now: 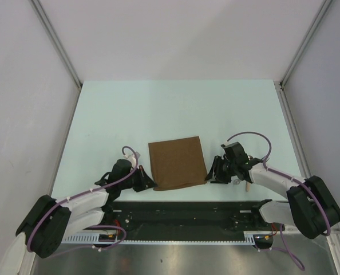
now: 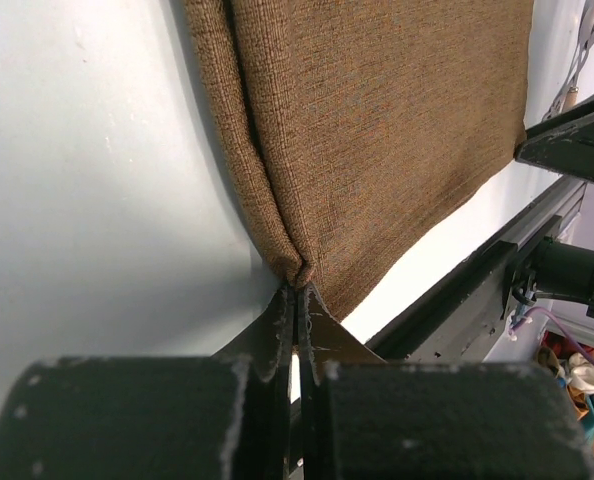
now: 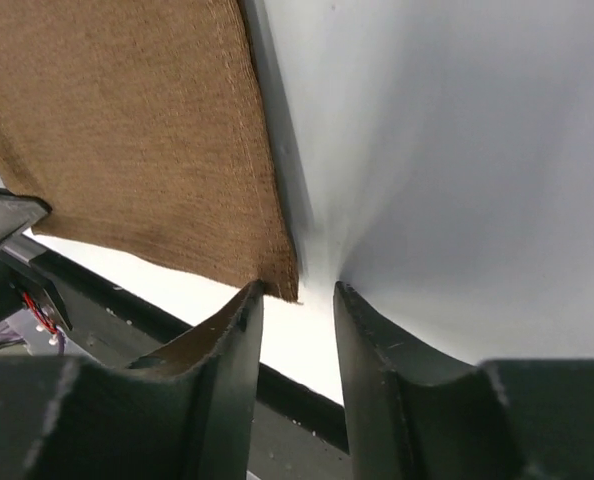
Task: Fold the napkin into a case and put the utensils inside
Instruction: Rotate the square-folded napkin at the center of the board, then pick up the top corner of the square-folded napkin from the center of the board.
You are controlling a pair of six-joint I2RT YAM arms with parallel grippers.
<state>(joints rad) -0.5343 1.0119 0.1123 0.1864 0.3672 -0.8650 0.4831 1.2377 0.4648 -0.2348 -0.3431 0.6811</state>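
Observation:
The dark-brown napkin [image 1: 177,163] lies flat on the pale table, near the front edge. My left gripper [image 1: 150,184] is at its near-left corner, and in the left wrist view the jaws [image 2: 299,290] are shut on the bunched corner of the napkin [image 2: 377,130]. My right gripper [image 1: 211,176] is at the near-right corner. In the right wrist view it [image 3: 297,292] stands open, with the napkin [image 3: 127,130] corner tip just between the fingertips, against the left finger. The utensils [image 1: 244,184] lie partly hidden under the right arm; only a pale tan handle and a bit of silver show.
A black rail [image 1: 187,209] runs along the table's near edge just in front of the napkin. White walls and metal posts close in the table [image 1: 158,109] at the left, right and back.

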